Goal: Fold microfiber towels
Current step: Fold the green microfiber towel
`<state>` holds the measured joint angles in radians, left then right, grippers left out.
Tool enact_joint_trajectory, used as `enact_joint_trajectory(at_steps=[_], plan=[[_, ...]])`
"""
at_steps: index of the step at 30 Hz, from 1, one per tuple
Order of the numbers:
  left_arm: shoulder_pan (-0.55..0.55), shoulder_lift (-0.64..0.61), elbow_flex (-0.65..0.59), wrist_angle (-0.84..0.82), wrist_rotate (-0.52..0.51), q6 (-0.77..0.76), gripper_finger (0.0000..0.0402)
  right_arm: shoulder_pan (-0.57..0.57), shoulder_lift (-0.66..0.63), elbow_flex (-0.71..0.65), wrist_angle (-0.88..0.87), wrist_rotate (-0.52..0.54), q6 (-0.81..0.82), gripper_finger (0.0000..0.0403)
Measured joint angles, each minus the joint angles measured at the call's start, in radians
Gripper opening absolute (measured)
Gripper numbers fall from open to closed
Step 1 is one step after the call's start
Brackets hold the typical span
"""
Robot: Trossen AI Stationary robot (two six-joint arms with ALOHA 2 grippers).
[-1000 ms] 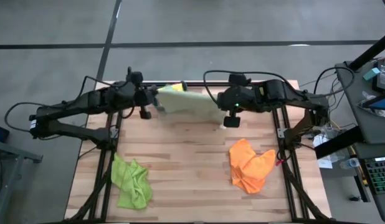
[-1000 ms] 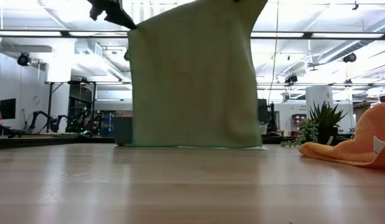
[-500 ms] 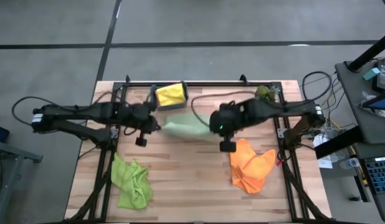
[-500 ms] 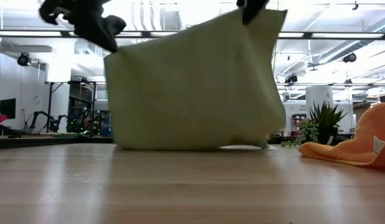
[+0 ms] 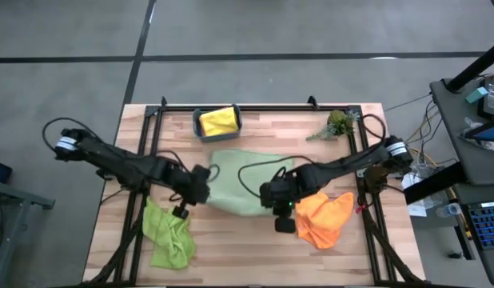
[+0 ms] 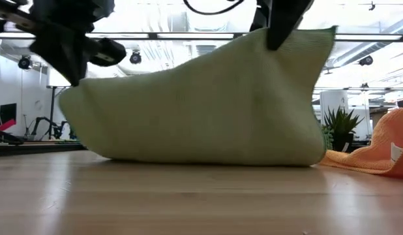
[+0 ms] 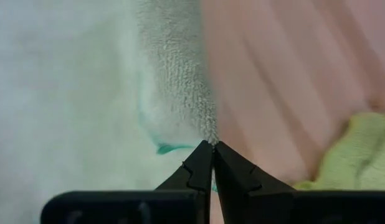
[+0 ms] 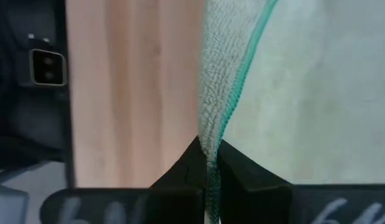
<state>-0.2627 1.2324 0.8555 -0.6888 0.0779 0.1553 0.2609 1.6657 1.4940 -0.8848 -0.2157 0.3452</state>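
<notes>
The pale sage green towel (image 5: 245, 182) is held at 2 corners, draped onto the worktop (image 5: 255, 240). The left gripper (image 7: 211, 163) and right gripper (image 8: 208, 163) each have their jaws clamped tight on its edge.

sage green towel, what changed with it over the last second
Both grippers, left and right, each shut on a corner of the pale sage green towel, carried it from the table's far edge toward the near side and lowered it, so it now drapes on the wood. The yellow towel in the bin became visible. The orange towel and lime green towel stayed put.
</notes>
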Motion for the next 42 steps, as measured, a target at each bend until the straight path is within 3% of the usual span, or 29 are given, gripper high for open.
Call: enact_joint_trajectory(at_steps=[12,18,27,29,34,42], plan=[[-0.077,0.226,0.0,0.087,0.052,-0.044,0.0,0.062,0.093,-0.046,0.113,-0.029,0.119,0.0008],[-0.08,0.278,0.0,0.136,0.156,-0.096,0.0006,0.064,0.138,-0.046,0.157,-0.082,0.124,0.0008],[-0.08,0.265,0.0,0.124,0.182,-0.12,0.0114,0.079,0.153,-0.046,0.168,-0.082,0.152,0.0008],[-0.08,0.258,0.0,0.125,0.154,-0.121,0.0131,0.082,0.156,-0.046,0.171,-0.082,0.155,0.0008],[-0.077,0.257,-0.003,0.14,-0.04,-0.125,0.0138,0.092,0.169,-0.046,0.185,-0.081,0.155,0.0008],[-0.068,0.261,-0.074,0.222,-0.089,-0.204,0.0111,0.111,0.177,-0.046,0.194,-0.073,0.161,0.0008]])
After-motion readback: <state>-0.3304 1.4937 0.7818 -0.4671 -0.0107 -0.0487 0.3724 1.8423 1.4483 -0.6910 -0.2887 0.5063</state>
